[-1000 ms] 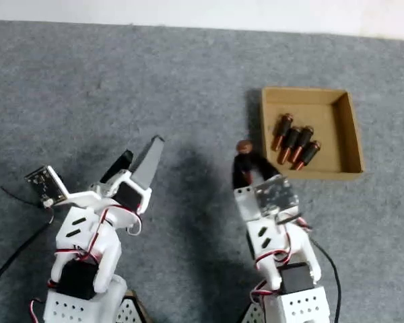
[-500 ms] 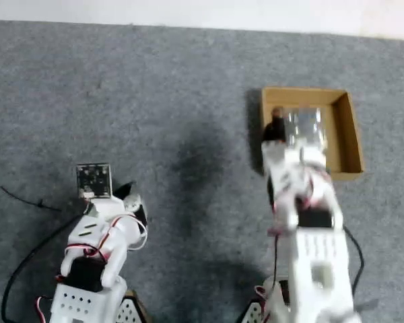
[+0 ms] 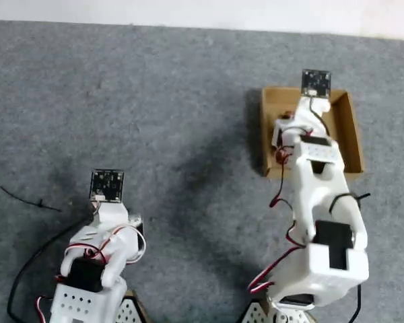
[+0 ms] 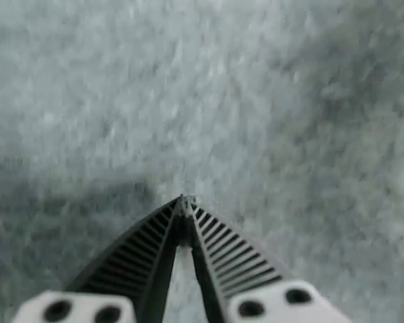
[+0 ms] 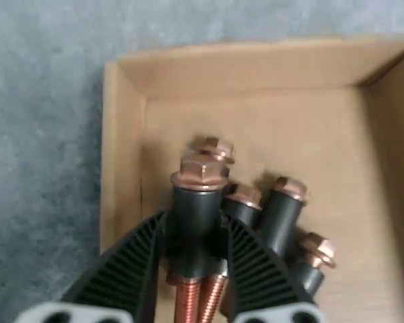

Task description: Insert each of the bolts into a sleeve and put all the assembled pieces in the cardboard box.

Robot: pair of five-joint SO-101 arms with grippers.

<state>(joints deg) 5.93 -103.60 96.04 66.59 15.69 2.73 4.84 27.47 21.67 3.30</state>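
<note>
Over the brown cardboard box (image 5: 124,155), my right gripper (image 5: 194,222) is clamping a black cylindrical sleeve (image 5: 196,205) carrying a copper hex bolt (image 5: 200,172). My left gripper (image 4: 184,205) is hovering pinched together over grey carpet (image 4: 269,101).

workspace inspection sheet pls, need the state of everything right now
surface: grey carpet
job's things: cardboard box holds four assembled pieces; a fifth sleeved bolt is held over them
clutter: nothing seen
grippers: left gripper shut, empty, over the carpet; right gripper shut on the sleeved bolt
cables: loose black wire on the carpet beside the left arm; red wires on the right arm
surroundings: white wall strip beyond the carpet
</note>
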